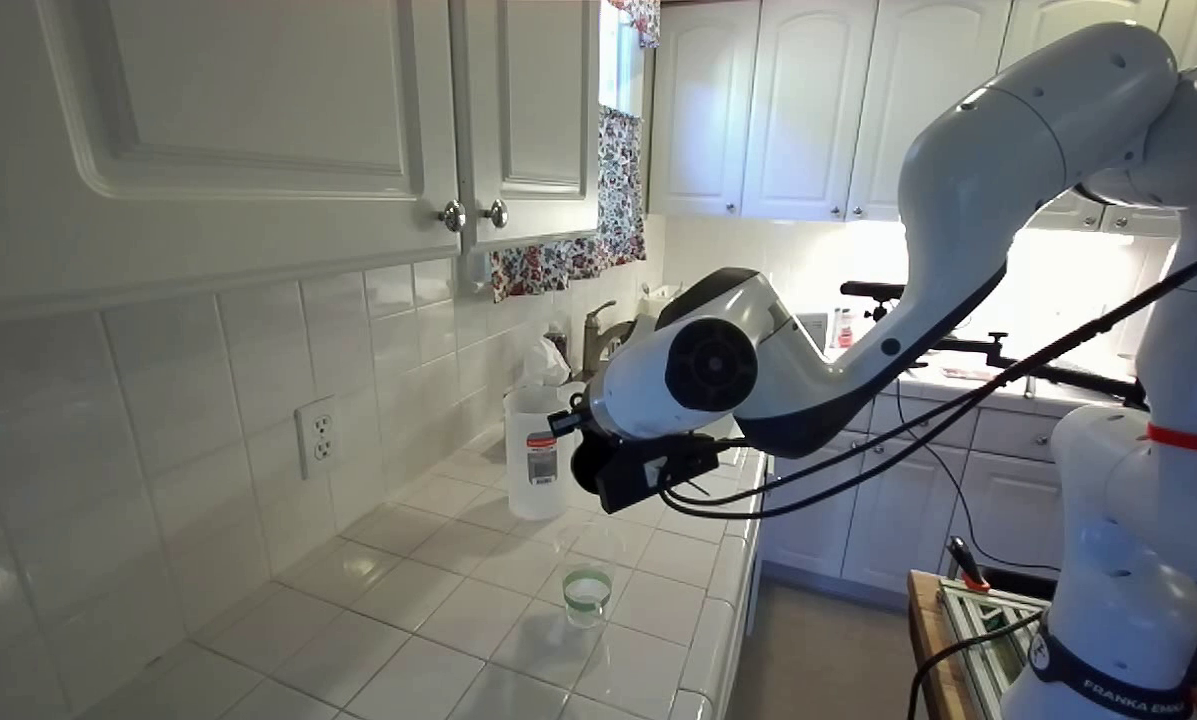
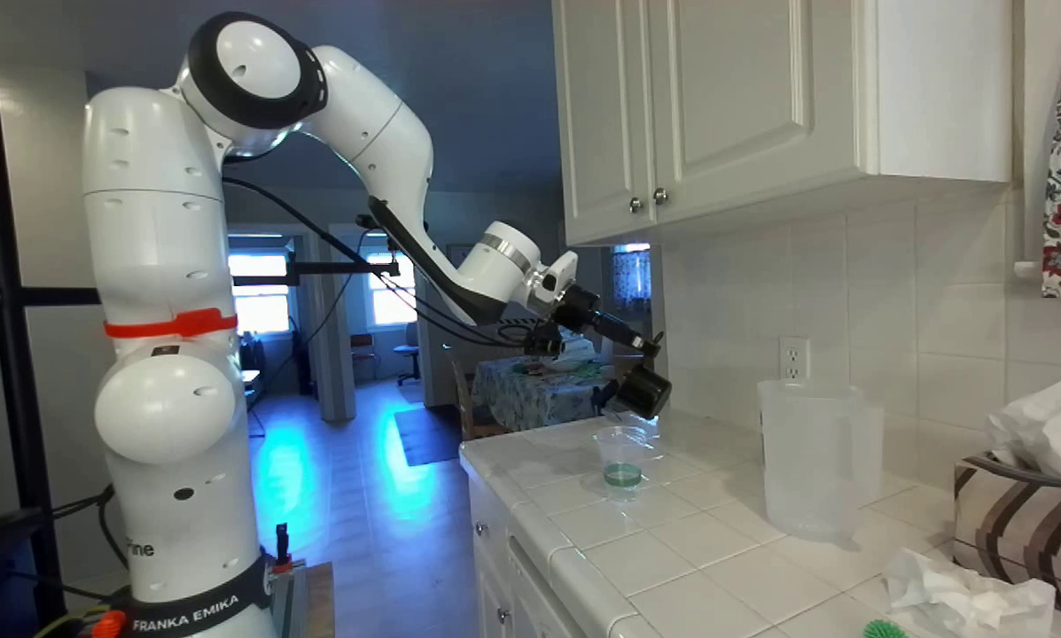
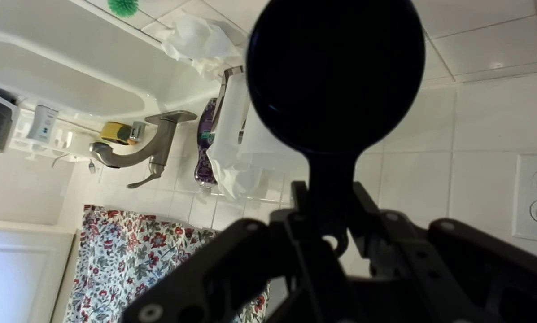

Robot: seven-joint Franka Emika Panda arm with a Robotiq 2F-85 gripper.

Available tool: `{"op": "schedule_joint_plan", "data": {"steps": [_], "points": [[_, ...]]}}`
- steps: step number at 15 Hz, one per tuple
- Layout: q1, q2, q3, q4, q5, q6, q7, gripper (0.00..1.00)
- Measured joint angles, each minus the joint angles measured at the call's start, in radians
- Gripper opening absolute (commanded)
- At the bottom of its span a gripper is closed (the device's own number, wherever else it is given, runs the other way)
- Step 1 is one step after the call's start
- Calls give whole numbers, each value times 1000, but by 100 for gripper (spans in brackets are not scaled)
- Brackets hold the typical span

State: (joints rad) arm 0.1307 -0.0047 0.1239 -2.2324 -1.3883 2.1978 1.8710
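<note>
Our end effector [image 3: 332, 202] is clamped on the handle [image 3: 331, 172] of the black scoop [image 3: 335, 76], above the tabletop [image 1: 438, 590] near the clear cup [image 1: 587, 594], and we think a slipping grip could drop the scoop or a low swing could topple the cup.

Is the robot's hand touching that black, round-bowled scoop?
Touching: the wrist view shows the hand gripping the black scoop by its handle, fingers closed on both sides.

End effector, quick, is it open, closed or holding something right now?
End effector: closed, holding a black scoop by its handle.
</note>
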Motion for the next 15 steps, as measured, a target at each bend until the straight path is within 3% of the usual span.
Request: {"op": "schedule_joint_plan", "data": {"steps": [15], "points": [[2,0,7,0,-30,-24,5,6]]}}
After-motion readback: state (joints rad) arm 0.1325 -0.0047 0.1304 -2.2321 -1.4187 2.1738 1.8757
